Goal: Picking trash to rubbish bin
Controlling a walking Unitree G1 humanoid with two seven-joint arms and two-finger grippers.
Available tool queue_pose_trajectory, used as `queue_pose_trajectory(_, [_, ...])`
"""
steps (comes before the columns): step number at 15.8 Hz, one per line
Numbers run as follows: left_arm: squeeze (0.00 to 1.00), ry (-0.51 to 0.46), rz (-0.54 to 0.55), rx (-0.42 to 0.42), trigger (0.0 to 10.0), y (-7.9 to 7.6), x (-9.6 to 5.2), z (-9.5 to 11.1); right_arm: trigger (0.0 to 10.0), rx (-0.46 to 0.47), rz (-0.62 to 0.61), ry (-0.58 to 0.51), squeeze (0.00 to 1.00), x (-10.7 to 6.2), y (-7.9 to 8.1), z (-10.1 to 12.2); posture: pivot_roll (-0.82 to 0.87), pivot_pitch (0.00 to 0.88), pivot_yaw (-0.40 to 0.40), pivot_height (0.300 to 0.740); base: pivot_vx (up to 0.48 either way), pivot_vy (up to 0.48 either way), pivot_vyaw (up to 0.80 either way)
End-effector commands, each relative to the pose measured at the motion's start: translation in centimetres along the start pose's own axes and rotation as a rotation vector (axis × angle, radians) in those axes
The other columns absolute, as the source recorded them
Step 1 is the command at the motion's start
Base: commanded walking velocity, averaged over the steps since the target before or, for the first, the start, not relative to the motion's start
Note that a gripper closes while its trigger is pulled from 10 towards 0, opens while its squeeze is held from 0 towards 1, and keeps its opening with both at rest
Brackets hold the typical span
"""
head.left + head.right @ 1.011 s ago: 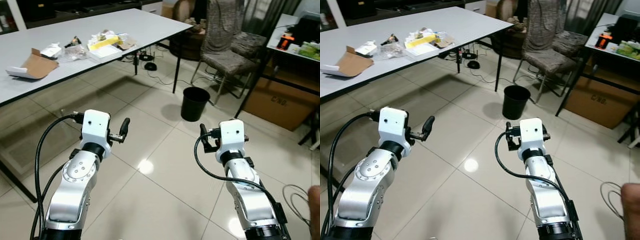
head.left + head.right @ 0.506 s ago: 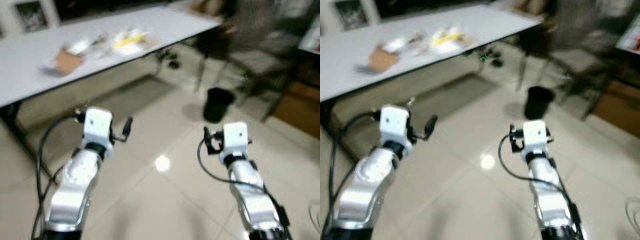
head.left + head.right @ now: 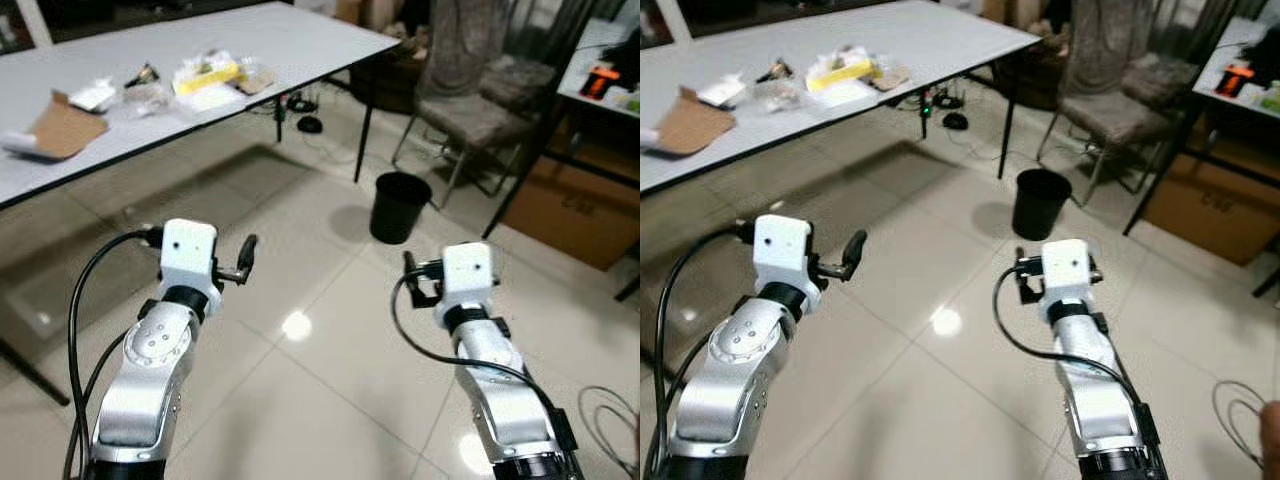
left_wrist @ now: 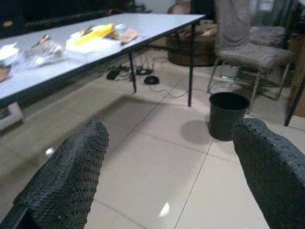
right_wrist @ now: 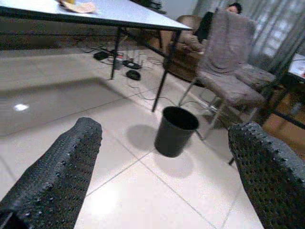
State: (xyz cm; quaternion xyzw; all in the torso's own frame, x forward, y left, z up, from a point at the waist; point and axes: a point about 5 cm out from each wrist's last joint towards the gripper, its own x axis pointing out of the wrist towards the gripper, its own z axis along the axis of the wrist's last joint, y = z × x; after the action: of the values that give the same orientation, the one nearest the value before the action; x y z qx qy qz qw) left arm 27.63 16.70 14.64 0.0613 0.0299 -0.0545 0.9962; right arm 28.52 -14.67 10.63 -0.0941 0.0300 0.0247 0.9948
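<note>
The black rubbish bin (image 3: pixel 399 206) stands upright on the tiled floor ahead, between a white table (image 3: pixel 300 40) and a chair. On the table lie the trash pieces: a brown cardboard piece (image 3: pixel 62 128), clear wrappers (image 3: pixel 145 97) and a yellow packet (image 3: pixel 208 76). My left gripper (image 4: pixel 167 167) is held out at chest height, open and empty; the bin (image 4: pixel 228 114) lies beyond it, toward one finger. My right gripper (image 5: pixel 162 181) is open and empty too, with the bin (image 5: pixel 175 130) straight ahead between its fingers. Both grippers are well short of the bin and the table.
A grey chair (image 3: pixel 480 110) stands just behind the bin, with a cardboard box (image 3: pixel 570 205) under a second table on the right. Cables and plugs (image 3: pixel 300 115) lie under the white table's far end. A loose cable (image 3: pixel 610 430) lies on the floor at lower right.
The camera swung and blurred half a second ago, then settled; the whole scene has shifted slightly. Both arms keep the same raised pose, grippers still open.
</note>
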Motion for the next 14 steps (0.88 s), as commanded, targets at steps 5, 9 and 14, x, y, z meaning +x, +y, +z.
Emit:
queue_pose_trajectory(5, [0.00,-0.013,0.040,-0.085,10.0,0.0,-0.2,0.1,10.0,0.019,-0.014,-0.077,0.00,0.2,-0.4,1.0,-0.03,0.000,-0.057,0.740,0.000,0.000,0.00])
queue_pose_trajectory(9, [0.64,-0.052,0.032,-0.022,10.0,-0.4,-0.6,0.0,10.0,0.104,0.053,-0.059,0.58,-0.2,-0.3,0.7,-0.02,0.000,-0.062,0.740,0.000,0.000,0.00])
queue_pose_trajectory(14, [1.00,-0.057,0.020,-0.038,10.0,-0.2,-1.1,-0.2,10.0,0.168,0.137,-0.059,1.00,-0.4,0.8,0.6,-0.01,0.000,-0.070,0.740,0.000,0.000,0.00])
